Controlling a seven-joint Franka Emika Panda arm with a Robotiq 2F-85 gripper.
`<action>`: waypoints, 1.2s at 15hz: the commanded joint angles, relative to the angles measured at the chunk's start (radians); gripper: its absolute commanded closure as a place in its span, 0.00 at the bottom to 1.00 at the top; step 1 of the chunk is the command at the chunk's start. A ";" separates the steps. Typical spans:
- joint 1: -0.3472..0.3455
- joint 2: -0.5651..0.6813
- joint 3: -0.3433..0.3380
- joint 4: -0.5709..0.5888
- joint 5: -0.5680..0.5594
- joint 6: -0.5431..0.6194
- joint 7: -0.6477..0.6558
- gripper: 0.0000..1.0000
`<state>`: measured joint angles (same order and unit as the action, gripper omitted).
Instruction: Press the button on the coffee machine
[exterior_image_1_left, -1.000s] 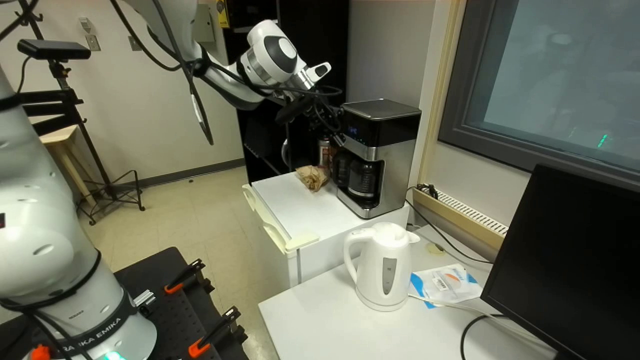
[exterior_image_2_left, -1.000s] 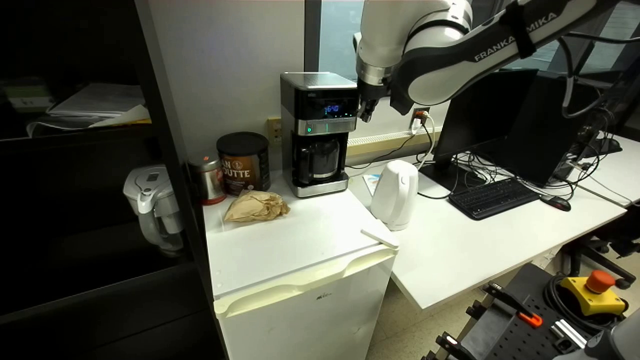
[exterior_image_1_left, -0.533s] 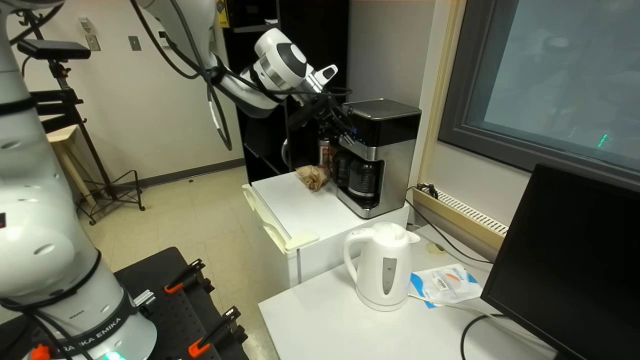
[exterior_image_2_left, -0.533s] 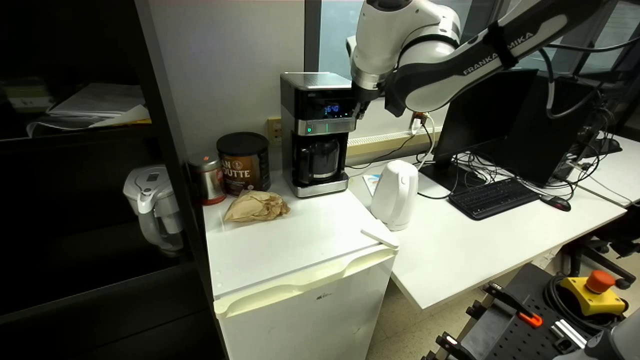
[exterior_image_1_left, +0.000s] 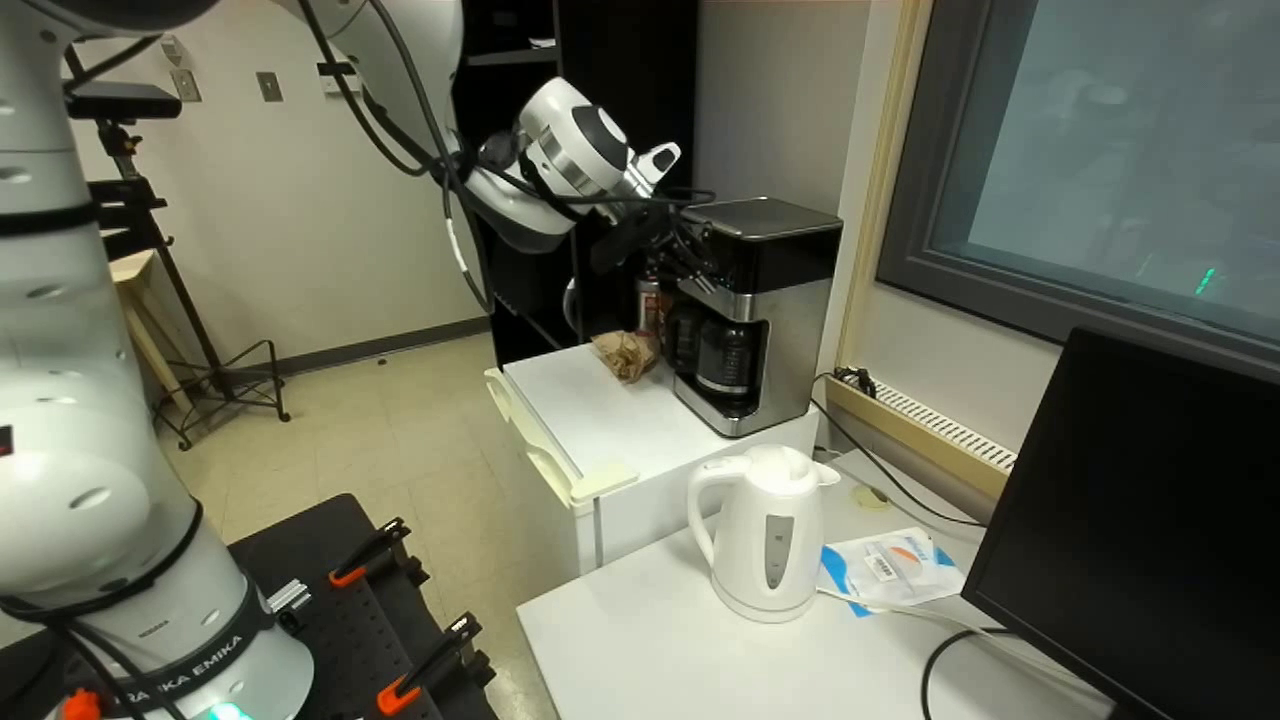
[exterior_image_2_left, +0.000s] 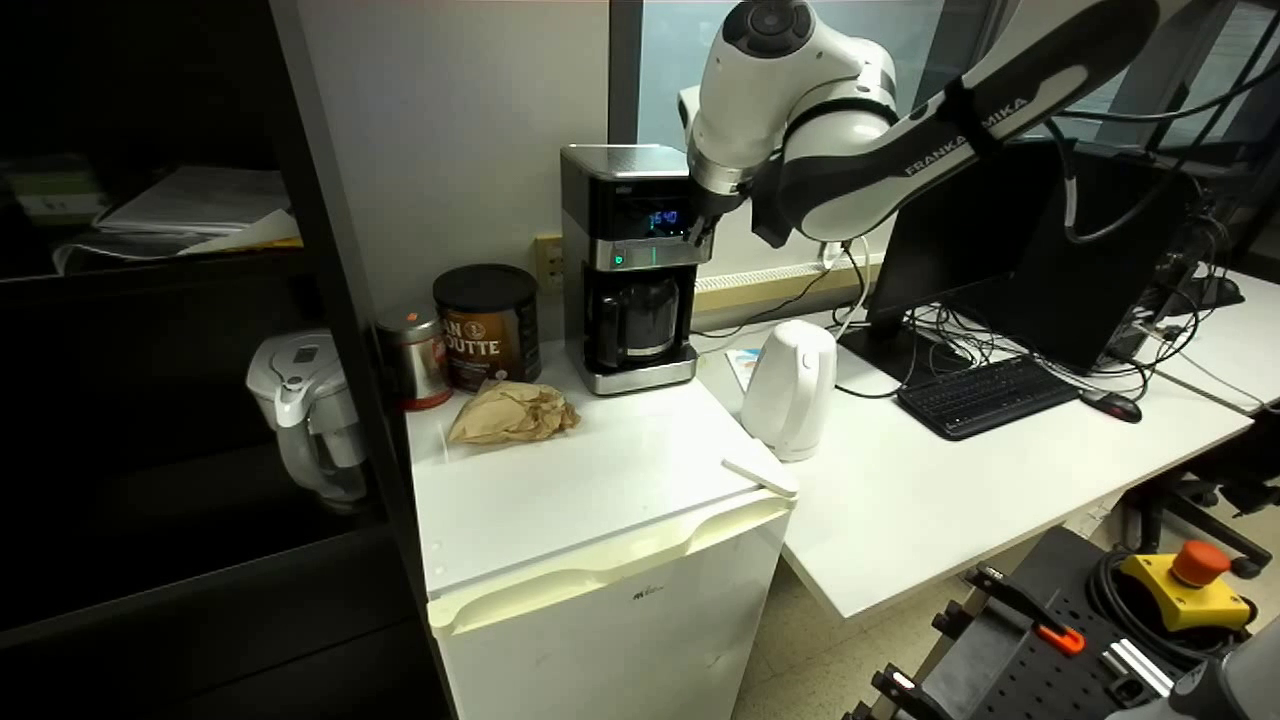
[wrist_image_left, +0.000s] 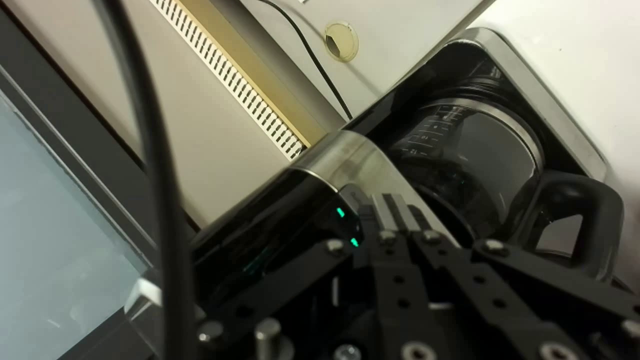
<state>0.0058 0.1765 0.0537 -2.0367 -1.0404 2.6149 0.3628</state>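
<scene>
Black and silver, the coffee machine (exterior_image_2_left: 632, 262) stands upright at the back right corner of the white refrigerator tabletop (exterior_image_2_left: 620, 490), as seen in an exterior view. Its blue-lit display (exterior_image_2_left: 661, 219) lies above a metal band (exterior_image_2_left: 675, 252) bearing two small green lights (exterior_image_2_left: 619, 259); a glass carafe (exterior_image_2_left: 647, 318) sits inside the machine, below the band. The robot arm (exterior_image_2_left: 850, 150) spans the upper right of this view, and the end effector (wrist_image_left: 394, 212) is positioned before the right end of the machine's front. In the wrist view the fingertips (wrist_image_left: 383, 212) meet side by side with practically no gap, gripping nothing, and overlap the metal band in the line of sight; whether they touch it cannot be told. At the back left corner stands a metal tin (exterior_image_2_left: 418, 360); beside it along the back edge, between tin and machine, is a dark lidded canister (exterior_image_2_left: 487, 335). A crumpled brown paper bag (exterior_image_2_left: 513, 412) lies just in front of both, near the left edge. Beyond the same edge, a pitcher (exterior_image_2_left: 310, 420) with a white lid stands in a black shelf unit (exterior_image_2_left: 180, 590). On the adjoining white desk tabletop (exterior_image_2_left: 900, 520), a white kettle (exterior_image_2_left: 790, 390) stands upright near the left edge, beside the refrigerator tabletop, with a white-and-blue packet (exterior_image_1_left: 890, 565) lying between it and the back edge. Farther right, a black keyboard (exterior_image_2_left: 985, 395) lies between the front edge and a dark monitor (exterior_image_2_left: 970, 250), with a black mouse (exterior_image_2_left: 1112, 404) just beyond the keyboard's right end
</scene>
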 joint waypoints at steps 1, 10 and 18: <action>0.006 0.042 -0.005 0.044 -0.045 0.029 0.044 1.00; 0.005 0.077 -0.009 0.078 -0.074 0.027 0.080 1.00; -0.005 0.005 0.011 0.004 -0.017 0.014 0.012 1.00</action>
<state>0.0051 0.2109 0.0561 -2.0116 -1.0823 2.6267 0.4201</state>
